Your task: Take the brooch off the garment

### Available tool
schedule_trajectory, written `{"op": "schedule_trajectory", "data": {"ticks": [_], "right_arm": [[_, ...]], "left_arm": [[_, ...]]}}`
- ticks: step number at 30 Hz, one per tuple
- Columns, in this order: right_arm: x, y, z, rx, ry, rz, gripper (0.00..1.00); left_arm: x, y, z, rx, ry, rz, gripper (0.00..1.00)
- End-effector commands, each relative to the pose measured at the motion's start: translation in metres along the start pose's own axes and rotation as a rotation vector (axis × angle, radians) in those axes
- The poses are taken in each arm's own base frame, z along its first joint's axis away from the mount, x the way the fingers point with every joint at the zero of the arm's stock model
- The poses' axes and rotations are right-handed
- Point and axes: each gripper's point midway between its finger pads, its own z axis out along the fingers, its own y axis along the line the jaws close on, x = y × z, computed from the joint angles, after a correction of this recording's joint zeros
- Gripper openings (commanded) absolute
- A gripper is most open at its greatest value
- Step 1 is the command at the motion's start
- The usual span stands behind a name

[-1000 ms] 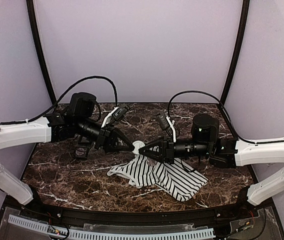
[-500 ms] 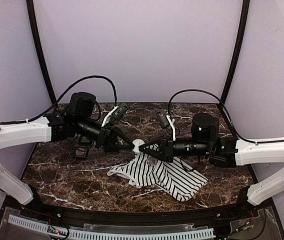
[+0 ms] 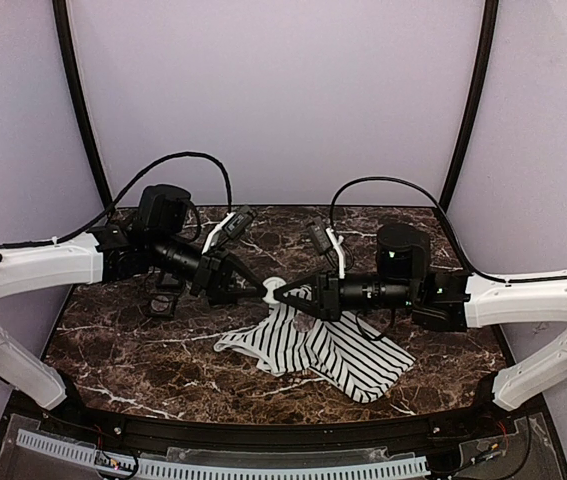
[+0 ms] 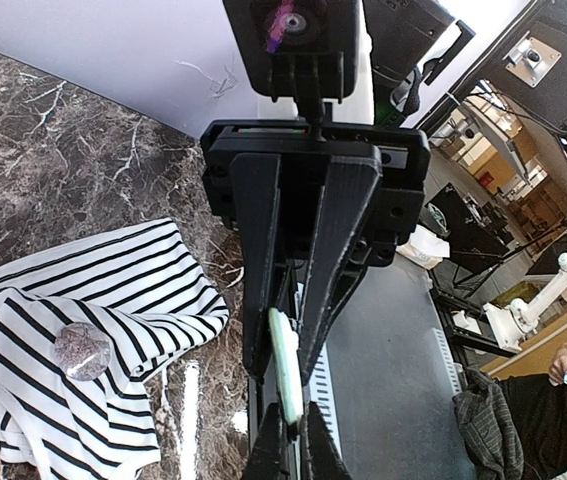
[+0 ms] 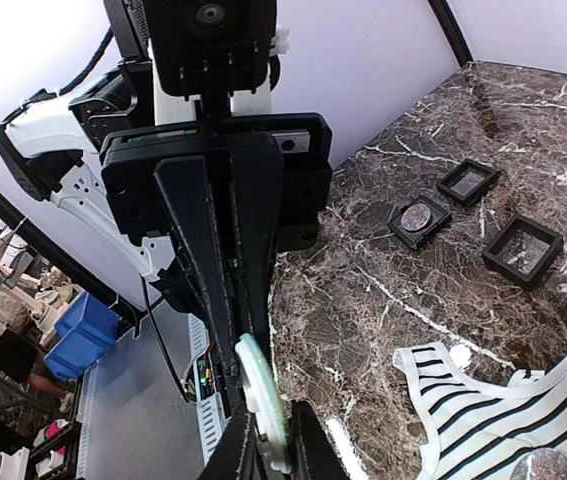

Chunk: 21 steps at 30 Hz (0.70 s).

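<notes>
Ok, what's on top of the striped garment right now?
A round, grey speckled brooch rests on the garment, seen from the left wrist. How it is fastened, and anything beneath the cloth, is covered.

Striped white garment (image 3: 338, 352) lies crumpled, a round speckled brooch (image 4: 81, 351) on it

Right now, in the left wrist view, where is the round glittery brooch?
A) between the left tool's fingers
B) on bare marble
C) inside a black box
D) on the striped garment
D: the brooch lies on the garment, with striped fabric all around it.
</notes>
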Motion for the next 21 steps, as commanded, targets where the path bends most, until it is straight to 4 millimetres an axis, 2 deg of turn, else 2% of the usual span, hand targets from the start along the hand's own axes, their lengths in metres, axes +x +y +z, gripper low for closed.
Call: {"op": "schedule_trajectory", "data": {"ticks": [1,21], "right_arm": [[-0.006,-0.021,0.002,0.098,-0.027,0.029,0.12],[-0.003,-0.056,-0.016,0.214,-0.069,0.121,0.08]], "left_arm": [[0.003,-0.019,0.003,0.08,0.012,0.037,0.01],[0.002,-0.017,0.002,0.06,0.005,0.045,0.01]]}}
